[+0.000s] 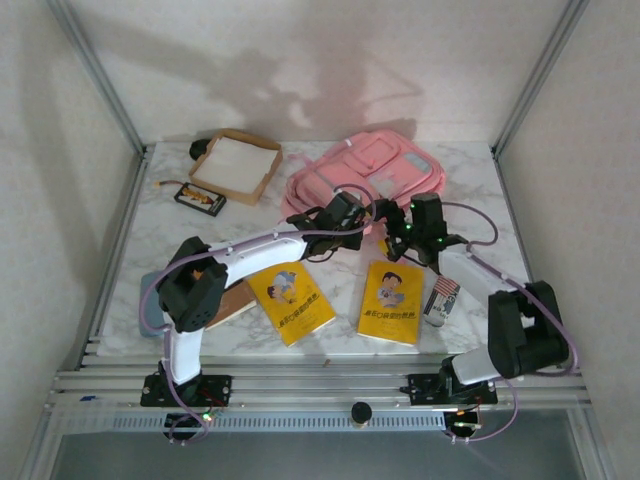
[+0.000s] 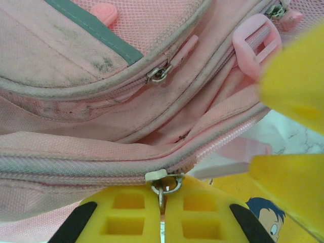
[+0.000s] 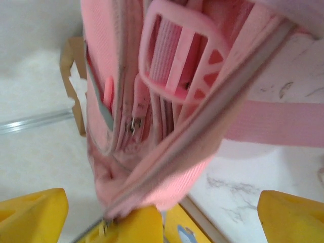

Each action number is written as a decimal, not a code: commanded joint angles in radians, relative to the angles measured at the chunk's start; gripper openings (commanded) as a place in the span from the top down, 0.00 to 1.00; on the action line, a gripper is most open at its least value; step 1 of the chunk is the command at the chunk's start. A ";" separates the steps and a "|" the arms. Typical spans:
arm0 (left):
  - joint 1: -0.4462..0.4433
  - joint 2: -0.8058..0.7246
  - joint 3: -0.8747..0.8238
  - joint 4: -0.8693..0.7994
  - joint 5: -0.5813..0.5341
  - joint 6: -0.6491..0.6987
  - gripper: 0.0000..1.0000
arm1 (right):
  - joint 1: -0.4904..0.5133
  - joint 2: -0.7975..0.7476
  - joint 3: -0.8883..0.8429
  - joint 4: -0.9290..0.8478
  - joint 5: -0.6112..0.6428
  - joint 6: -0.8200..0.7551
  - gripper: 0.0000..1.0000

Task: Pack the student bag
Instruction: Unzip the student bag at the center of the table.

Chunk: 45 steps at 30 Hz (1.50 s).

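We are clamping our left gripper (image 2: 162,196) on the zipper pull (image 2: 163,183) of the student bag (image 1: 365,165), likely to open it, our right gripper (image 3: 159,215) gaping alongside.

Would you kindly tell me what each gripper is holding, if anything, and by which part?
The left gripper pinches the metal zipper pull of the student bag, at its near edge. The right gripper is open and holds nothing.

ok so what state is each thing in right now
bag, lying flat, pinched zip partly open
zip pull, pinched in left fingers
left fingers, shut on zip pull
right fingers, open, holding nothing
books, closed, flat on table
tray, upright, something white inside
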 commanded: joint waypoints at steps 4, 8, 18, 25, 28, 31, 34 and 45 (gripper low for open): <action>-0.010 -0.041 0.016 0.034 0.008 -0.013 1.00 | 0.010 0.136 0.018 0.212 0.081 0.162 0.24; -0.007 -0.054 0.010 0.027 0.001 -0.001 1.00 | 0.009 0.192 0.066 0.196 0.105 0.121 0.52; 0.033 -0.119 -0.063 -0.126 -0.094 0.007 1.00 | -0.105 0.190 0.182 -0.025 0.100 -0.169 1.00; 0.136 -0.230 -0.293 -0.111 -0.083 -0.013 1.00 | -0.287 0.250 0.335 -0.201 -0.041 -0.432 1.00; 0.145 -0.212 -0.277 -0.096 -0.087 0.022 1.00 | -0.326 0.304 0.402 -0.260 -0.038 -0.489 1.00; 0.135 -0.209 -0.259 -0.024 0.023 0.022 1.00 | -0.307 0.312 0.419 -0.265 -0.029 -0.492 0.89; 0.098 -0.194 -0.228 0.049 0.073 0.002 1.00 | -0.244 0.277 0.427 -0.321 -0.005 -0.501 0.49; 0.060 -0.145 -0.161 0.109 0.098 -0.041 1.00 | -0.103 -0.052 0.135 -0.351 0.085 -0.223 0.01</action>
